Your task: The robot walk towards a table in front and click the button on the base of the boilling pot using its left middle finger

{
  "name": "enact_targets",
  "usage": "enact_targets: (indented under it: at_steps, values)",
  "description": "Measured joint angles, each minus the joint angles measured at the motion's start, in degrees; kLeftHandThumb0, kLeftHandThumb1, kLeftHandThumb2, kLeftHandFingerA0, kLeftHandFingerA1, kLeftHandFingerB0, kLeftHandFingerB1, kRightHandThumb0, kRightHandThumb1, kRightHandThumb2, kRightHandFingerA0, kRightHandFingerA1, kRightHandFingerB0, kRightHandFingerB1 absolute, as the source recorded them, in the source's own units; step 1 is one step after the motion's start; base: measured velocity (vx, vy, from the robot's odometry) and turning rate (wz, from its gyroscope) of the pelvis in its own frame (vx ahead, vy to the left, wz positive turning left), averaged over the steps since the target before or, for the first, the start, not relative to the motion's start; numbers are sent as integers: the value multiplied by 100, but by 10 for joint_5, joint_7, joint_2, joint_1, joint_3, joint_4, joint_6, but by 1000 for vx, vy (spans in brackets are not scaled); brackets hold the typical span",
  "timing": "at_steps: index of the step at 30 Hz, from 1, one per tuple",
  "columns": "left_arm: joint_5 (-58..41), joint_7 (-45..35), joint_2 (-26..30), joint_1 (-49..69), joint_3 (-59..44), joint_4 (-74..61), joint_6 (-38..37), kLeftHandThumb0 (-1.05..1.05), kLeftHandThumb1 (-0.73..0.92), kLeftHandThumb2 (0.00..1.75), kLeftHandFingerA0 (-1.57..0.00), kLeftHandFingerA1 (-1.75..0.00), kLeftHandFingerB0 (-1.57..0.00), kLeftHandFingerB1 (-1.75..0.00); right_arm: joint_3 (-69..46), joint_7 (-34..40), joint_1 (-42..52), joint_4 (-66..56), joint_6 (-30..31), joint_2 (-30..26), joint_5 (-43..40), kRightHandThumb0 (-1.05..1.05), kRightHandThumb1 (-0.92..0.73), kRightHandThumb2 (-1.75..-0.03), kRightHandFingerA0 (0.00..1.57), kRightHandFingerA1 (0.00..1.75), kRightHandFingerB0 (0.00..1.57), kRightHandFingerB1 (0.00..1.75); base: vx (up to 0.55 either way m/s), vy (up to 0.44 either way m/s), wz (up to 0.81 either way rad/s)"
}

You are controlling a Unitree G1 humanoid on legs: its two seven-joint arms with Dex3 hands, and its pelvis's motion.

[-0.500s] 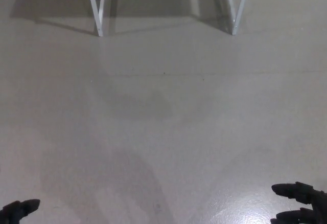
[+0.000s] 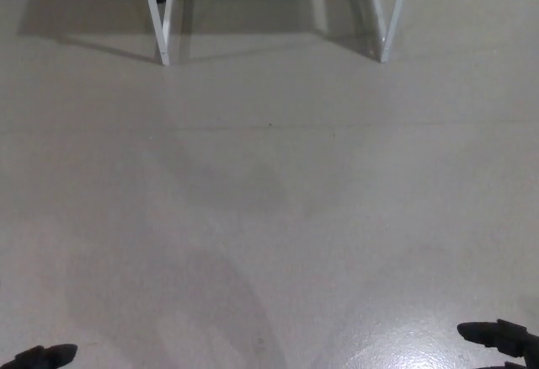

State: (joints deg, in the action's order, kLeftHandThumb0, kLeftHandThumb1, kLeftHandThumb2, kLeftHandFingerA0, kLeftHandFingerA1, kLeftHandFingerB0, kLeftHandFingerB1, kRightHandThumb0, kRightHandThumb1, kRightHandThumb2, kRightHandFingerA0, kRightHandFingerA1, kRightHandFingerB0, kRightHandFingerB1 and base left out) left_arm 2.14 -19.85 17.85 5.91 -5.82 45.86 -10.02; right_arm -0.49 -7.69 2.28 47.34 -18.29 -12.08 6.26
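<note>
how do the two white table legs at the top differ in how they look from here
The left table leg leans with its foot toward picture right and shows a second post close behind it; the right table leg leans the opposite way, foot toward picture left, with its rear post a little further apart. The left leg's foot sits slightly lower in the picture than the right one's. Both are thin, white, cut off at the top edge, and stand on the same grey floor.
</note>
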Motion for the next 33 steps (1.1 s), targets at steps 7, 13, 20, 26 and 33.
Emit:
enact_targets:
  at_steps: [7,13,20,26,33]
  values:
    - [0,-1,3,14,9,6,-11,-25,49,55,-38,-35,-30,-31,2,-2,17,6,-16,0,1,-19,-47,-53,63,49,47,43,0,0,0]
    - [0,-1,4,46,12,3,-18,-25,49,54,-38,-35,-29,-31,10,1,40,16,-26,0,6,-18,-47,-53,62,48,47,43,0,0,0]
    - [1,1,8,52,21,11,-31,-24,49,55,-39,-36,-30,-32,16,4,56,25,-38,-3,8,-17,-47,-53,63,48,46,42,-108,-24,9]
    - [1,0,7,64,25,14,-35,-23,49,54,-38,-36,-29,-31,22,11,61,32,-44,-9,13,-20,-47,-53,61,48,44,42,31,95,-10]
    - [1,4,19,56,26,18,-37,-24,50,55,-38,-36,-29,-31,34,15,61,34,-52,-6,21,-18,-46,-53,63,47,47,42,179,270,-14]
